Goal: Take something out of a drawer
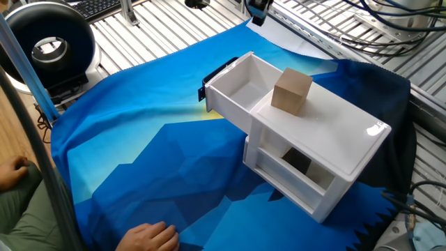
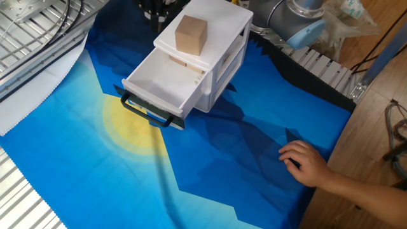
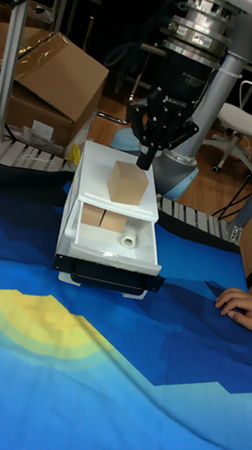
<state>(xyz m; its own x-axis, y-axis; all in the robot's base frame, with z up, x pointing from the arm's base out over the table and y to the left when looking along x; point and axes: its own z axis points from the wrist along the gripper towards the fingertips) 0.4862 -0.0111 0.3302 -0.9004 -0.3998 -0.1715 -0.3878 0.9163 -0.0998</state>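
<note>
On top of the white box we see the cube freed, the end effector empty above it, fingers together; bumping it could topple it into the drawer.

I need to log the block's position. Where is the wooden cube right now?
The wooden cube sits on top of the white drawer unit, just behind the pulled-open drawer; the claw is above and behind it.
</note>
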